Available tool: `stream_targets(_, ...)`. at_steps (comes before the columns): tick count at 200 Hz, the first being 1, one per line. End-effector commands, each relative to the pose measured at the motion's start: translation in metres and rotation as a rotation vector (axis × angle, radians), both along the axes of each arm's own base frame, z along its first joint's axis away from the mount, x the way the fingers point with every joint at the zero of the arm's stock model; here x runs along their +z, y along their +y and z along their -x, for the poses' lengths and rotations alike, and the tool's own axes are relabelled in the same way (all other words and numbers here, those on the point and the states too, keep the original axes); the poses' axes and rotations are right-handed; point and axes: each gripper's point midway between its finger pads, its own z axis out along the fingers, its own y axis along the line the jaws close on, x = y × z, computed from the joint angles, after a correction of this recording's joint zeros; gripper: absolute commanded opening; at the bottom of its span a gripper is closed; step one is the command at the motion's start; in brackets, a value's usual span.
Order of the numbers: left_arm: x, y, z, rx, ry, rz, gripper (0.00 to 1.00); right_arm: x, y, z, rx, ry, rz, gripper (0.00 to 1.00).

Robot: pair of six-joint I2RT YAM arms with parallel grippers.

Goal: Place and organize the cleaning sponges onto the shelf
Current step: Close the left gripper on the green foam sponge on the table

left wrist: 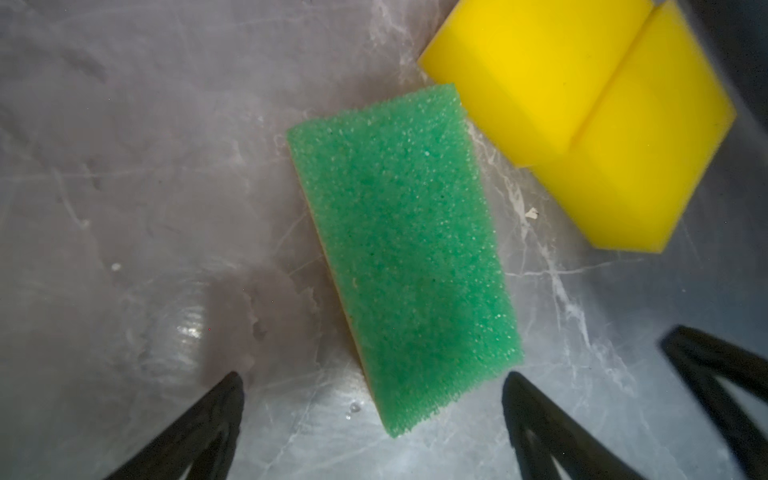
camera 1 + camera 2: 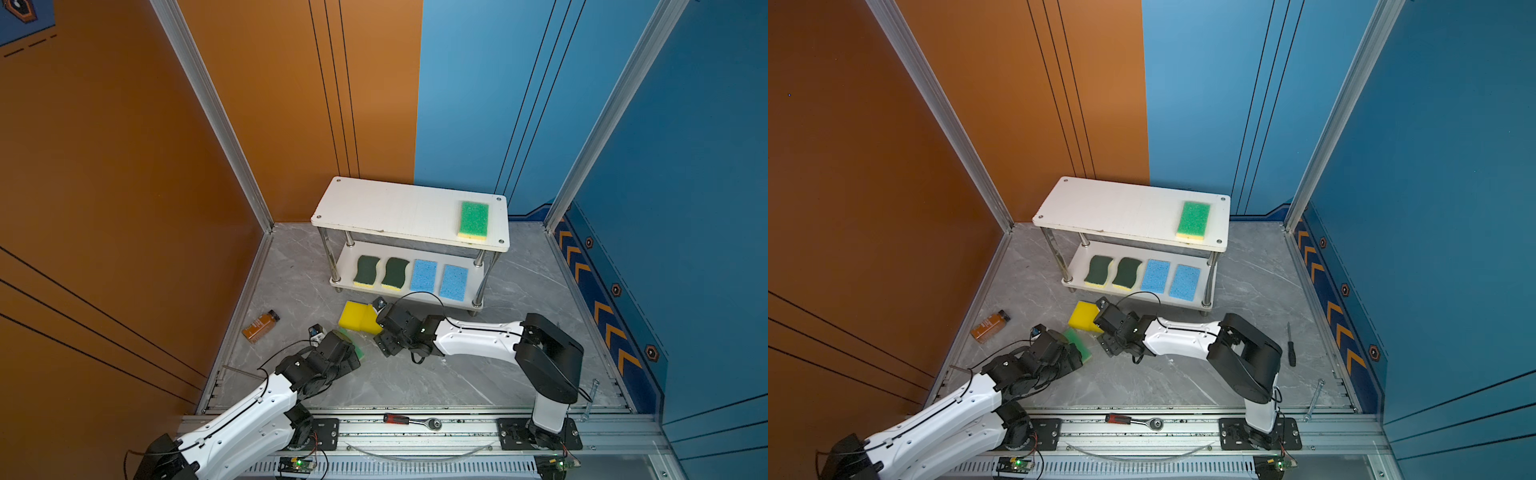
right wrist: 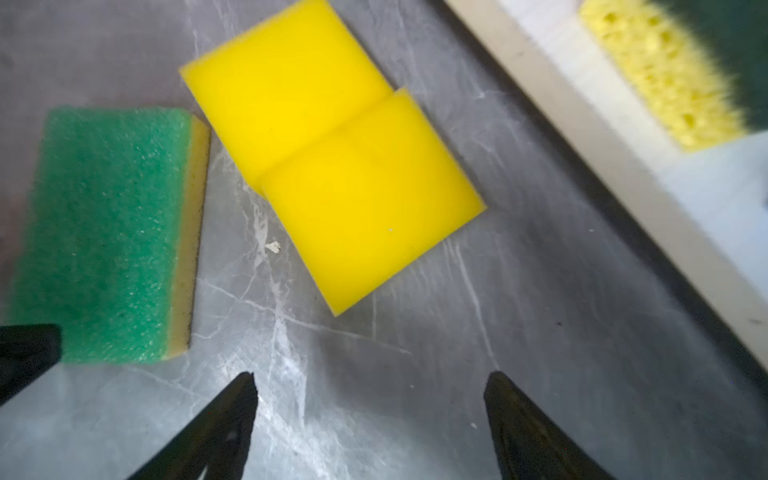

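- Silver rail (image 2: 415, 432) runs along the bottom edge of both top views, with a red-handled ratchet (image 2: 411, 419) lying on it
- Left gripper (image 1: 374, 376), lower left of centre in both top views: fingers spread wide, one on each side of a sponge's near end, clamping nothing
- That floor sponge (image 1: 399, 257) is a rectangle with a coarse light-green top and a thin yellow layer beneath, lying flat on the grey marbled floor (image 2: 415, 382)
- Right gripper (image 3: 370, 374), reaching in from the right to mid-frame: fingers apart with only bare floor between them, holding nothing
- Just ahead of it, a smooth plain yellow block (image 3: 286, 91) and a second yellow block (image 3: 365, 199) lie touching side by side, just beside the floor sponge and in front of the shelf
- Brown bottle (image 2: 260, 326) lies on its side at the left, near the orange wall
- The shelf (image 2: 386, 208), two white boards on shiny posts, stands at centre frame by the back wall
- Its lower board carries a neat row, left to right: dark-green wavy sponge (image 2: 366, 271), a matching wavy sponge (image 2: 395, 273), light-blue porous sponge (image 2: 424, 275), another blue sponge (image 2: 454, 282), all flat and apart
- On the upper board's right end lies a green-topped sponge (image 2: 473, 220), its yellow edge showing at the front
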Motion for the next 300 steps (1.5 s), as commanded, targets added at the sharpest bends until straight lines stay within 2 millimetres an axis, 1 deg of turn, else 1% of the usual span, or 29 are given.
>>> stream_targets(1,0.006,0.0,-0.007,0.014,-0.026,-0.025,0.98,0.015,-0.012,0.001,-0.015,0.004,-0.032,0.85)
stream_targets(29,0.007,-0.007,-0.011,0.01,-0.042,-0.008,0.98,0.021,-0.024,-0.002,-0.036,-0.007,-0.041,0.85)
stream_targets(45,0.01,-0.008,-0.014,0.011,-0.054,-0.007,0.98,0.021,-0.029,-0.003,-0.046,-0.008,-0.038,0.85)
stream_targets(63,0.011,-0.009,-0.016,0.012,-0.055,-0.01,0.98,0.02,-0.032,-0.003,-0.051,-0.007,-0.036,0.85)
stream_targets(115,0.006,-0.022,-0.029,0.0,-0.058,-0.002,0.98,0.016,-0.036,-0.002,-0.058,-0.003,-0.039,0.85)
stream_targets(154,-0.005,-0.017,-0.03,0.03,-0.024,-0.055,0.98,0.017,-0.039,-0.001,-0.065,-0.006,-0.051,0.85)
stream_targets(194,-0.01,-0.015,-0.031,0.045,-0.019,-0.075,0.98,0.012,-0.045,-0.001,-0.078,-0.002,-0.045,0.85)
stream_targets(263,-0.013,-0.023,-0.036,0.027,-0.01,-0.079,0.98,0.008,-0.05,-0.003,-0.095,0.005,-0.044,0.84)
stream_targets(300,-0.015,-0.025,-0.034,0.021,-0.004,-0.086,0.99,0.008,-0.051,-0.003,-0.097,0.006,-0.044,0.85)
